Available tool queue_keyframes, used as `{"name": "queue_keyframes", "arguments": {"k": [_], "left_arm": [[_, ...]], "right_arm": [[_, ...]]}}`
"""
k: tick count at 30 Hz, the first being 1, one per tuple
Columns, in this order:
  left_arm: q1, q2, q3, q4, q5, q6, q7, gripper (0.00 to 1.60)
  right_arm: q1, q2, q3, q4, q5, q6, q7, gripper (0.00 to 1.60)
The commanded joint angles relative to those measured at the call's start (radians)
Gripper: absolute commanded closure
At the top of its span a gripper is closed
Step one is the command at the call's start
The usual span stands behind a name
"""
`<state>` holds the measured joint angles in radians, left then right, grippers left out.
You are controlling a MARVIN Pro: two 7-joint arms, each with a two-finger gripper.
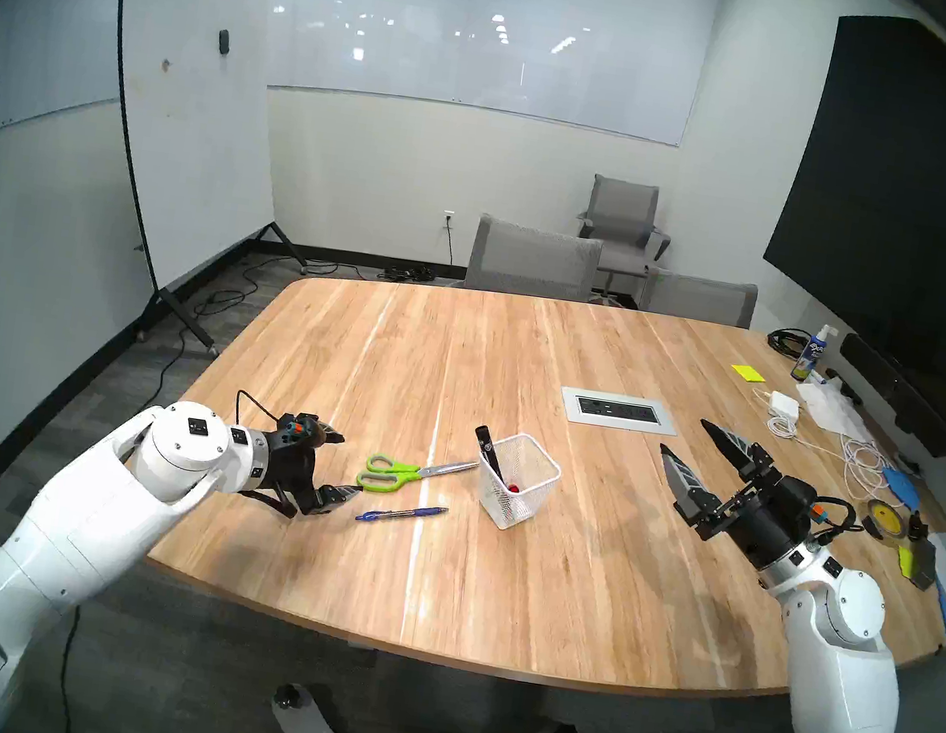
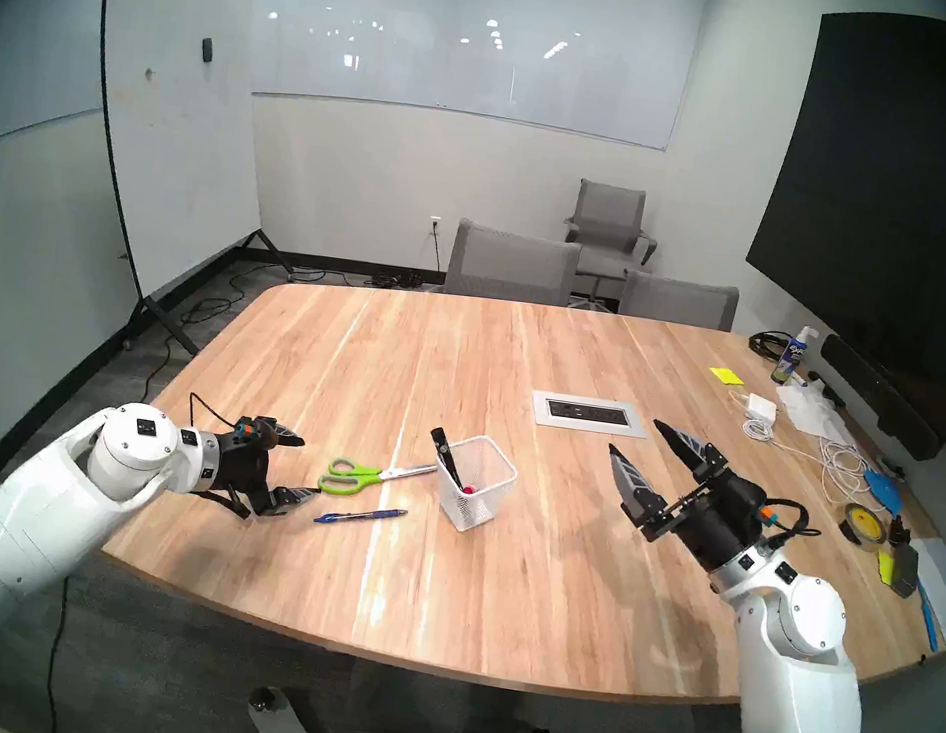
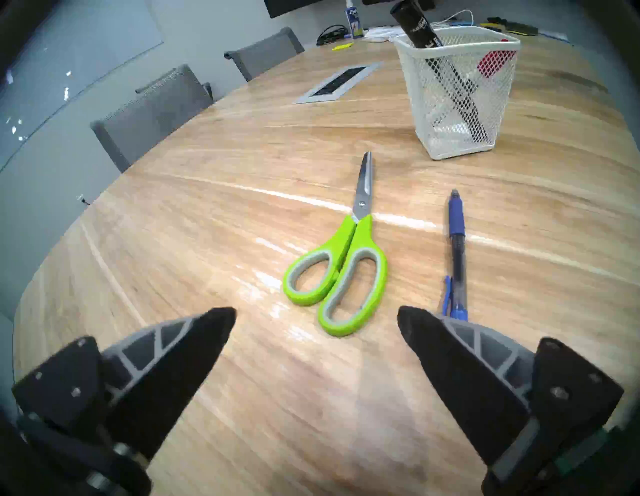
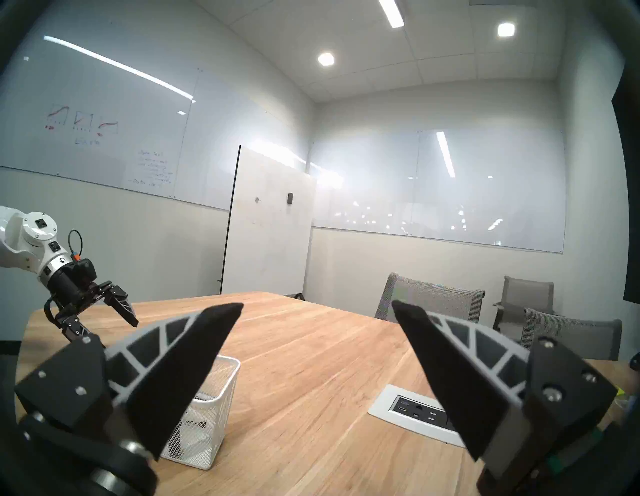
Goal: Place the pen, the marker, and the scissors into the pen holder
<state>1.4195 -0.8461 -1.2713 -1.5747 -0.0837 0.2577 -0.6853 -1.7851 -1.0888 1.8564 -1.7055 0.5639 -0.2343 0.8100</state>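
At the left of the wooden table [image 1: 492, 569] the left gripper [image 1: 347, 463] hangs low over the tabletop with its jaws spread wide and nothing between them, its lower fingertip just short of the scissors' handles. The scissors [image 1: 405, 474] lie flat and closed, lime-green finger loops toward that gripper and silver blades pointing at the pen holder, the blade tip near its wall but apart from it. Just nearer the table's front edge lies the pen [image 1: 402, 514], a slim blue ballpoint, roughly parallel to the scissors and clear of them; in the left wrist view its clip end sits just beside one fingertip. To the right stands the pen holder [image 1: 525, 499], a white wire-mesh cup with a square rim, upright on the table. Inside it a thick black marker [image 1: 488, 449] leans against the rim on the left side, its top sticking out above the cup, and a second marker [image 3: 496, 62] with a red cap rests lower, its cap below the rim. Further right, the right gripper [image 1: 686, 442] is raised well above the table, tilted slightly upward, jaws fully apart and empty.
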Motion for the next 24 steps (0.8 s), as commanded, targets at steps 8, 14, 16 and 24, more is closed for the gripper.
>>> {"name": "queue_keyframes", "arguments": {"k": [8,14,16,24], "left_arm": [[-0.033,0.002,0.007,-0.003,0.002,-0.026,-0.037,0.00],[-0.010,0.026,0.009,-0.020,0.010,-0.050,-0.056,0.00],[-0.006,0.037,0.013,-0.025,0.018,-0.065,-0.064,0.00],[0.002,0.047,0.008,-0.025,0.006,-0.102,-0.104,0.00]], "right_arm": [[0.008,-0.001,0.002,-0.014,0.004,-0.004,0.000,0.00],[0.008,-0.001,0.002,-0.014,0.004,-0.004,0.000,0.00],[0.008,-0.001,0.002,-0.014,0.004,-0.004,0.000,0.00],[0.008,-0.001,0.002,-0.014,0.004,-0.004,0.000,0.00]]}}
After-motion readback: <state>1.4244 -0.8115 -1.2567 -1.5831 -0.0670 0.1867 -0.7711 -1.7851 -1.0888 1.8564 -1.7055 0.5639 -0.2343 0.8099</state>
